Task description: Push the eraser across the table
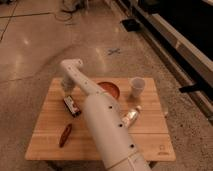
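Observation:
The eraser (72,105), a small block with a white-and-red top and a black base, lies on the left half of the light wooden table (47,117). My white arm rises from the bottom of the camera view and bends at the table's far left edge. From that bend my gripper (67,91) points down, shut, at the eraser's far end. I cannot tell whether it touches the eraser.
A reddish-brown elongated object (65,135) lies near the front left. A red bowl (110,89) sits mid-back, partly behind my arm, with a white cup (136,86) to its right. A plastic bottle (131,116) lies right of the arm. Shiny floor surrounds the table.

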You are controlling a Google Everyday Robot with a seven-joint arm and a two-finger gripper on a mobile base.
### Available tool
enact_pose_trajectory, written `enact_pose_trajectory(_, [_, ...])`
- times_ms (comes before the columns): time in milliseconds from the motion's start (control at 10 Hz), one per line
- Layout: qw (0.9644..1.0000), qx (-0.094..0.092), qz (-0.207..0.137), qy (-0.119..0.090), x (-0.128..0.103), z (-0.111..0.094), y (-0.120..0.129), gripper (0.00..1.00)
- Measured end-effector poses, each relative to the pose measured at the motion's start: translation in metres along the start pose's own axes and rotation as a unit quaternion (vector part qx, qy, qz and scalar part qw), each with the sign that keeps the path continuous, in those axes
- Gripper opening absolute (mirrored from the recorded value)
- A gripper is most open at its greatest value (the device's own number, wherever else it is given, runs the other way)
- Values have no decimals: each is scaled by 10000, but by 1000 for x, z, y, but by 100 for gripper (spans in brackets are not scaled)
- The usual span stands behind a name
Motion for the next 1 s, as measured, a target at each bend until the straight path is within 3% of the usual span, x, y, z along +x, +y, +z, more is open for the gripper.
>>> enact_pose_trajectory(600, [9999, 0, 89, -99, -45, -4, -1, 0])
enact_pose_trajectory(1000, [9996, -49, 193, -202, -88, -9, 6, 0])
